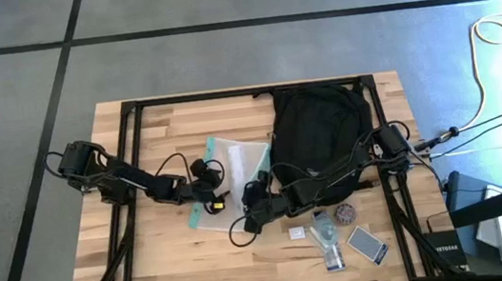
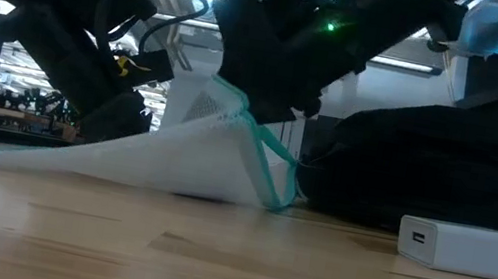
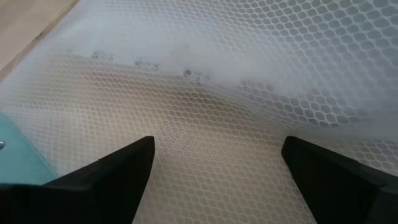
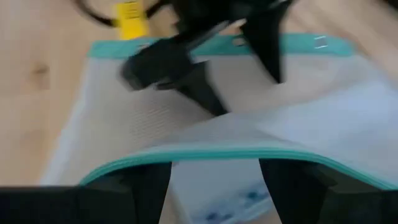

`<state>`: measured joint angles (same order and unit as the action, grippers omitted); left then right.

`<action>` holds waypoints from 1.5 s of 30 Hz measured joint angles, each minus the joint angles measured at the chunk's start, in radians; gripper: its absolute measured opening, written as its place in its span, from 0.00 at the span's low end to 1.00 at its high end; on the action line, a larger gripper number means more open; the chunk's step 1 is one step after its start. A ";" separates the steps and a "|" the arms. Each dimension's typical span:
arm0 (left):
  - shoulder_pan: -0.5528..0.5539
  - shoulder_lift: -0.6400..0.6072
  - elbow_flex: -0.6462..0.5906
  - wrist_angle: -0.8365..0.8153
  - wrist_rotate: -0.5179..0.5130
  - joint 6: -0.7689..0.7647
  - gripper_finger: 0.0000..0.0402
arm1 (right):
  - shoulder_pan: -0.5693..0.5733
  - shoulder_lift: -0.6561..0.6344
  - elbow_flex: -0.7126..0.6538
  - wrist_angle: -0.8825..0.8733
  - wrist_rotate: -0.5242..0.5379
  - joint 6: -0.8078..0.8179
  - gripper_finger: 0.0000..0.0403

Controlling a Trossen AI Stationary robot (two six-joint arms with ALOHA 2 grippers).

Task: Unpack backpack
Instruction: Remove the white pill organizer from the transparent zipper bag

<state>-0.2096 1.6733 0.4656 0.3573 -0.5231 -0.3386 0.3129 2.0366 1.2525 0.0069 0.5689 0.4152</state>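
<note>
The black backpack (image 1: 323, 136) lies flat at the table's far right, with no gripper on it. Left of it lies a clear mesh pouch with teal edges (image 1: 231, 172). One teal edge is raised off the table while the rest slopes down to the wood (image 2: 74, 153). My right gripper (image 4: 214, 180) is at that raised edge, part open. My left gripper (image 3: 217, 149) reaches in from the table's left, open, with its fingers on the pouch's mesh face. My left gripper sets its two spread fingertips (image 4: 214, 107) on the pouch's mesh face (image 3: 217, 124), slanting down from the table's left; nothing is between the fingers. My right gripper has the pouch's teal-bound edge (image 4: 214, 154) across its two fingertips, which come slanting down from the table's right and stand well apart. That edge is lifted clear (image 2: 243, 123), and the pouch hangs from it with its far part on the table.
A white charger block (image 2: 462, 248) stands on the wood near the front right. Several small items (image 1: 344, 235) lie at the near right of the table, beside the right arm. A yellow tag (image 1: 218, 203) and black cables are on my left arm.
</note>
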 joint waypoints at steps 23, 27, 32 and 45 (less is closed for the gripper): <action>-0.001 0.001 0.000 -0.003 -0.004 -0.005 0.87 | 0.001 0.038 -0.015 -0.145 0.034 0.059 0.55; -0.001 0.001 0.000 -0.003 -0.003 -0.005 0.87 | 0.032 0.014 -0.016 -0.226 0.026 0.093 0.55; -0.001 0.001 0.000 -0.003 -0.002 -0.006 0.87 | 0.076 -0.028 -0.019 -0.349 0.022 0.129 0.55; -0.001 0.001 0.000 -0.002 -0.001 -0.006 0.87 | 0.198 -0.077 -0.018 -0.648 -0.018 0.354 0.55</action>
<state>-0.2104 1.6745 0.4656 0.3551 -0.5245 -0.3450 0.5111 1.9600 1.2346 -0.6410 0.5510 0.7688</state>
